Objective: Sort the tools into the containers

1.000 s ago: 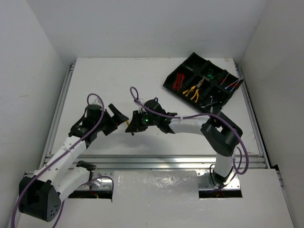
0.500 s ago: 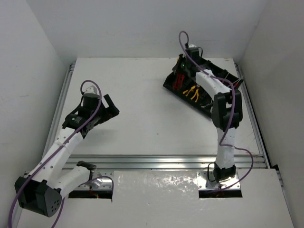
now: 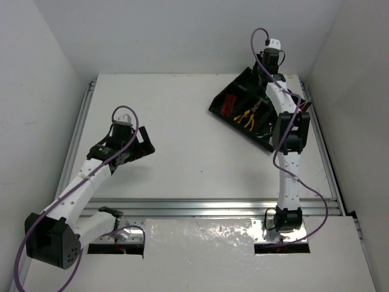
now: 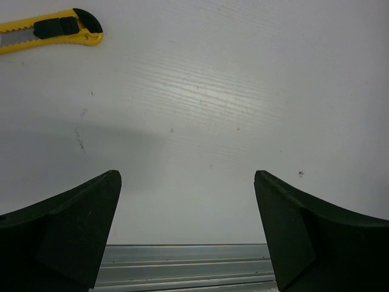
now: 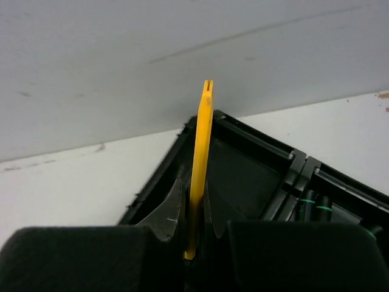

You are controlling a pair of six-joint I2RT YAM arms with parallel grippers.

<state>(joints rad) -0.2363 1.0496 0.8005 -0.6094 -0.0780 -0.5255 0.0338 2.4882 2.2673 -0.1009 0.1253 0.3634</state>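
While the right gripper (image 5: 192, 204) pinches a thin yellow tool (image 5: 199, 146) tight between its fingers, with the tip sticking out past them, its place has changed completely. A second ago it sat low over mid-table, nose to nose with the left gripper. Half a second ago it had only just reached the tray (image 5: 155, 176). Now the arm is stretched almost straight, and the tool hangs over the tray's far corner compartment, whose visible floor looks bare. Green-handled screwdrivers (image 5: 307, 204) lie in the compartment to its right. The tool is not yet let go, so I judge the carry done and the drop to be the step in hand.

Farther out, red pliers (image 3: 230, 103) and yellow pliers (image 3: 246, 115) already lie in nearer compartments. The left gripper (image 4: 185, 201) has drawn back to the left side of the table (image 3: 182, 109), its fingers spread wide with nothing between them. A yellow knife (image 4: 51, 27) lies on the table ahead of it, well clear of the fingers. It is probably the next thing to sort, and this arm is the nearer one.
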